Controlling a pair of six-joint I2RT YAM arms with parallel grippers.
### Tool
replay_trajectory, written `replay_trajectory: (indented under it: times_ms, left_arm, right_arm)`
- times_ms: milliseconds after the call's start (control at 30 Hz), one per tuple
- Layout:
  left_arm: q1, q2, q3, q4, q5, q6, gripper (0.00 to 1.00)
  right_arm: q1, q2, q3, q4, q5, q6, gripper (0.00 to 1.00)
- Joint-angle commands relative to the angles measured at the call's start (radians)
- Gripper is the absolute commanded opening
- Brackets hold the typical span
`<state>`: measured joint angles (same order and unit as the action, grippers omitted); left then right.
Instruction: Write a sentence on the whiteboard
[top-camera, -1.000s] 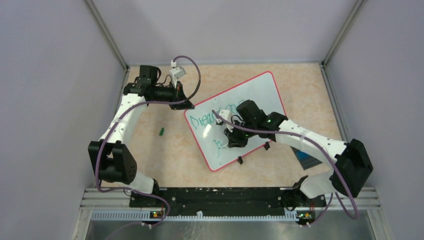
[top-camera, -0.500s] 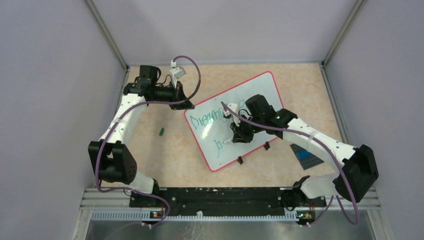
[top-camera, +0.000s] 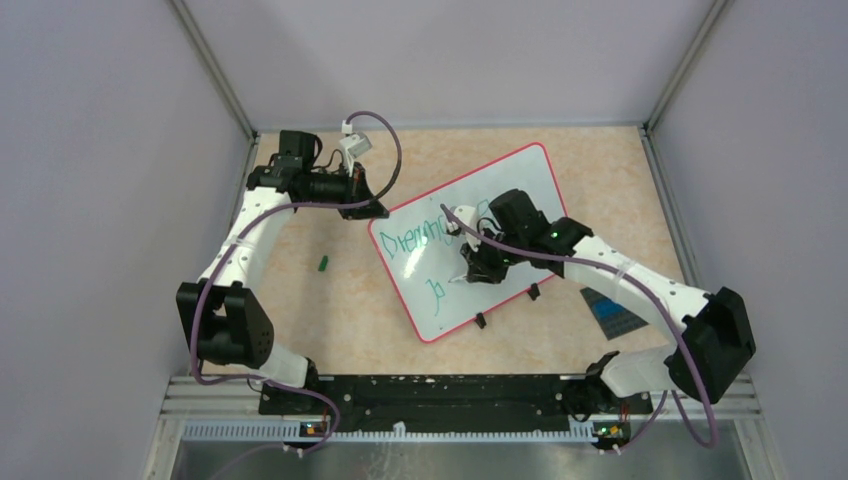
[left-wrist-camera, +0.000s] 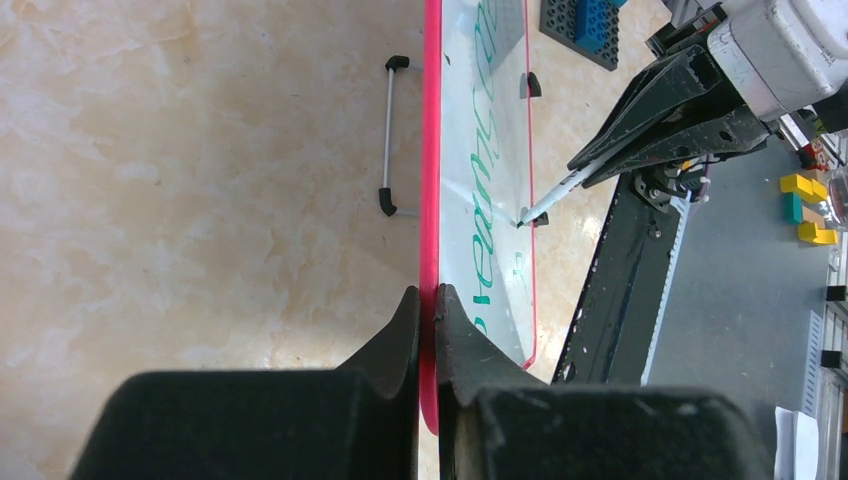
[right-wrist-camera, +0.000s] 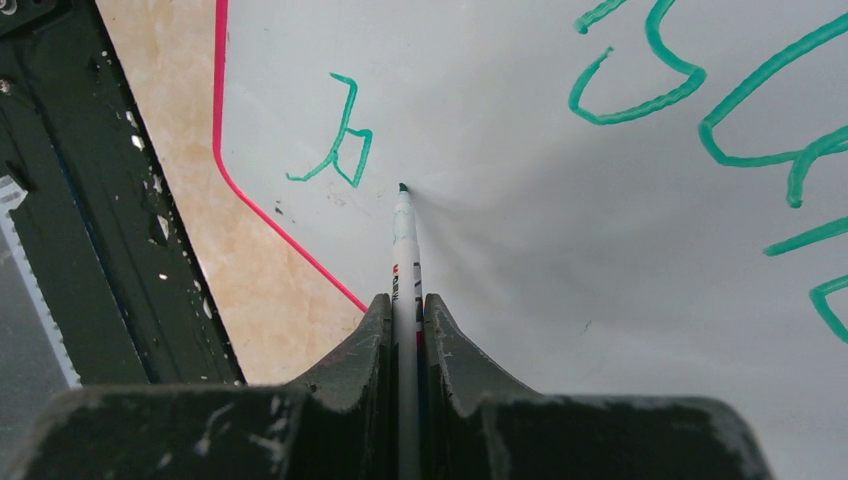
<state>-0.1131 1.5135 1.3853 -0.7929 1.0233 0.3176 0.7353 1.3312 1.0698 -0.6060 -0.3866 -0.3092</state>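
Observation:
The whiteboard (top-camera: 530, 185), white with a thin red rim, lies tilted on the table and carries green writing in two lines. My left gripper (top-camera: 372, 208) is shut on its red rim at the far left corner; the left wrist view shows both fingers pinching the rim (left-wrist-camera: 431, 150) at my left gripper (left-wrist-camera: 427, 300). My right gripper (top-camera: 472, 270) is shut on a white marker (right-wrist-camera: 405, 250), whose green tip (right-wrist-camera: 403, 187) touches the board (right-wrist-camera: 560, 250) just right of a short green mark. The marker also shows in the left wrist view (left-wrist-camera: 555, 193).
A small green cap (top-camera: 323, 263) lies on the table left of the board. A dark studded plate (top-camera: 612, 312) sits under the right arm. Two black feet (top-camera: 481, 320) stick out at the board's near edge. The black mounting rail (top-camera: 450, 395) runs along the front.
My right gripper moved right and a little farther away along the second line with the marker, uncovering the short green mark there. The left gripper and the board stayed put.

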Motion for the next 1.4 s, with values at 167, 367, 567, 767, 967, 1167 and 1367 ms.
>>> replay_trajectory:
  times_ms: [167, 367, 567, 767, 967, 1167, 1367]
  left_arm:
    - [-0.028, -0.001, -0.036, -0.047, -0.048, 0.029, 0.00]
    - [-0.028, -0.002, -0.038, -0.047, -0.049, 0.031, 0.00]
    - [-0.028, -0.002, -0.040, -0.046, -0.051, 0.031, 0.00]
    - [-0.028, 0.002, -0.039, -0.046, -0.049, 0.031, 0.00]
    - [-0.028, -0.002, -0.041, -0.045, -0.052, 0.032, 0.00]
    - [-0.028, -0.001, -0.040, -0.047, -0.053, 0.031, 0.00]
    - [-0.028, -0.002, -0.040, -0.045, -0.054, 0.031, 0.00]
  right_arm:
    - [-0.001, 0.036, 0.061, 0.067, -0.013, 0.019, 0.00]
    - [0.016, 0.043, 0.035, 0.060, -0.017, 0.005, 0.00]
    - [0.018, 0.024, -0.009, 0.043, -0.011, -0.012, 0.00]
    - [0.018, 0.005, -0.047, 0.030, -0.011, -0.022, 0.00]
    - [0.006, -0.018, -0.066, 0.031, 0.013, -0.018, 0.00]
    - [-0.039, -0.020, -0.017, 0.010, 0.035, -0.035, 0.00]
    - [-0.042, -0.005, 0.027, 0.022, 0.044, -0.029, 0.00]
